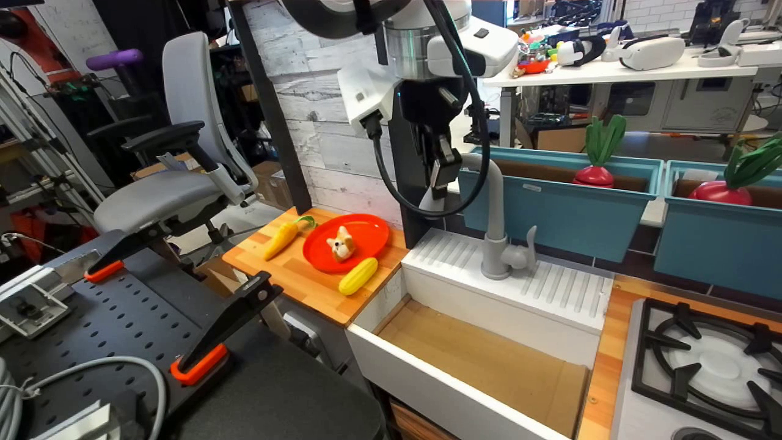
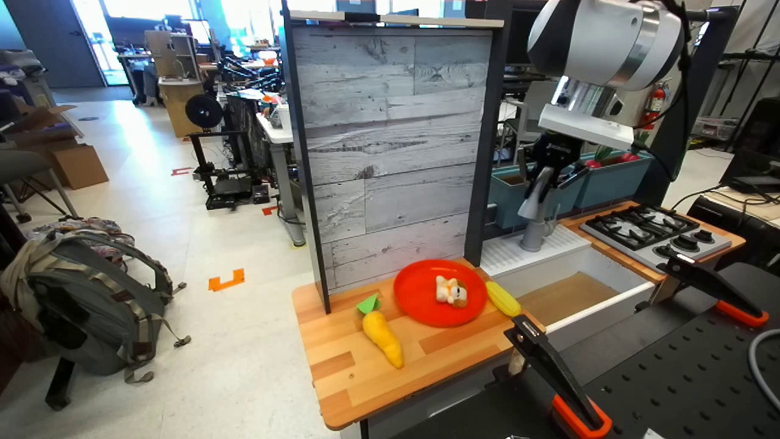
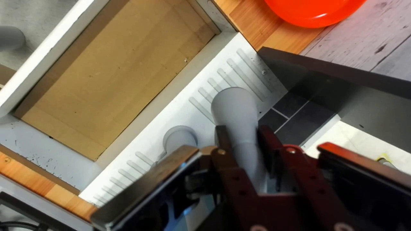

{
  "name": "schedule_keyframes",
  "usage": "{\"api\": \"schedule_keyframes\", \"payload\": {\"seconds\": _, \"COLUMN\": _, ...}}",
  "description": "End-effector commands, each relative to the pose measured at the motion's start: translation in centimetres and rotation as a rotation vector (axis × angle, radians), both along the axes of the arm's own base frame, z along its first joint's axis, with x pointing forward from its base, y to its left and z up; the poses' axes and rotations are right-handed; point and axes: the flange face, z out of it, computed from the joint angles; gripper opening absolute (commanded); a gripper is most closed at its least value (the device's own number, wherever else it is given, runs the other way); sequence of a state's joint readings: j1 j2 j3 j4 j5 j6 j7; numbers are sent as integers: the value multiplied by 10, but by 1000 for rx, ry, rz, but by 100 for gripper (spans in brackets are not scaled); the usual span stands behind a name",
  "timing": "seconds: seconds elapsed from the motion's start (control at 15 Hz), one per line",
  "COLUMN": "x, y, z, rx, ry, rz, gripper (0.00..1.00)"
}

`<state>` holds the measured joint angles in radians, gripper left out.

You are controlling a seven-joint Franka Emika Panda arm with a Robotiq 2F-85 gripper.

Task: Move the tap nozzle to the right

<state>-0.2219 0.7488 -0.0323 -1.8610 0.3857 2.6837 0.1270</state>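
Note:
The tap nozzle is a matte grey arched tube on the white ledge behind the sink; it shows in both exterior views (image 1: pixel 496 198) (image 2: pixel 532 206) and in the wrist view (image 3: pixel 236 104). Its downward end hangs over the ribbed ledge, on the side toward the wooden counter with the red plate. My gripper (image 1: pixel 438 180) reaches down from above onto the spout near that end. In the wrist view its fingers (image 3: pixel 243 131) stand on both sides of the tube and appear shut on it. The hand and fingers hide part of the arch.
The white sink (image 1: pixel 440 379) is in front of the tap. A grey lever handle (image 1: pixel 530 244) is by its base. Teal planters (image 1: pixel 562 214) stand behind. A dark post (image 2: pixel 481 140) and wall panel stand beside the tap. A stove (image 1: pixel 702 360) and red plate (image 1: pixel 376 235) flank the sink.

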Motion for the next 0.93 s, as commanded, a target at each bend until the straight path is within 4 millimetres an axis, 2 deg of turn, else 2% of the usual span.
{"api": "schedule_keyframes", "payload": {"seconds": 0.0, "x": -16, "y": -19, "z": 6, "rx": -36, "ry": 48, "rz": 68, "gripper": 7}}
{"api": "schedule_keyframes", "payload": {"seconds": 0.87, "x": -40, "y": -97, "z": 26, "rx": -108, "ry": 177, "rz": 296, "gripper": 7}}
